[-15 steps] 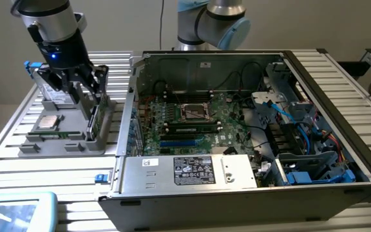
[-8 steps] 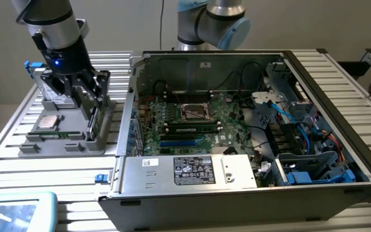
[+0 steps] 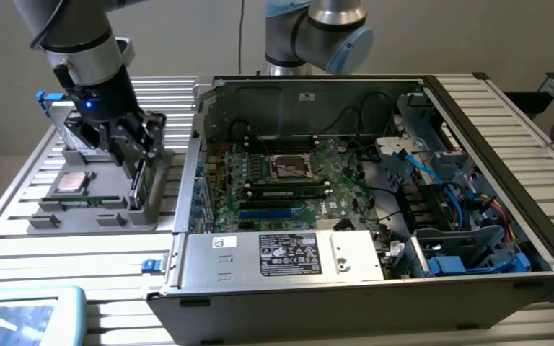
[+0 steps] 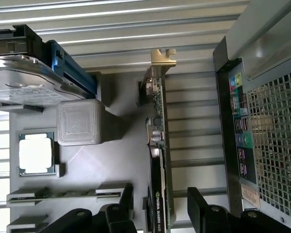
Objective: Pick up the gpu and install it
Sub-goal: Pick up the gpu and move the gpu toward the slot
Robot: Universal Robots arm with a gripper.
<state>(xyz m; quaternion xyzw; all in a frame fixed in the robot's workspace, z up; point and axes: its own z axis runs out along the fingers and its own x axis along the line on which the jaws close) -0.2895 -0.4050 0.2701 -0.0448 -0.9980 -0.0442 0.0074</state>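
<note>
the arm [image 3: 84, 50] reaches down from the upper part of the exterior view's left, wrist pointing almost straight at the table [image 3: 27, 252]. its gripper [image 3: 130, 151] is low over a grey holder tray [image 3: 94, 209] that sits beside the open computer case [image 3: 508, 180], on the exterior view's left of it.

the gripper is open. in the wrist view its two black fingers [image 4: 121, 206] stand apart, one on each side of the gpu [image 4: 157, 126], with a gap between each finger and the card, so nothing is gripped.

the gpu stands on its long edge in a slot of the holder tray [image 4: 111, 160], thin and upright, its green board edge and black face seen edge-on. its metal bracket [image 4: 162, 56] is at the end far from the fingers. the gripper [image 4: 160, 191] straddles the opposite end of the card. in the exterior view the gpu [image 3: 139, 184] shows as a thin upright strip just under the fingers, on the side of the tray nearest the case.

on the same tray, apart from the card, lie a square cpu chip [image 4: 36, 153] and a silver hard drive [image 4: 24, 82]. the motherboard [image 3: 287, 180] lies exposed inside the case.
</note>
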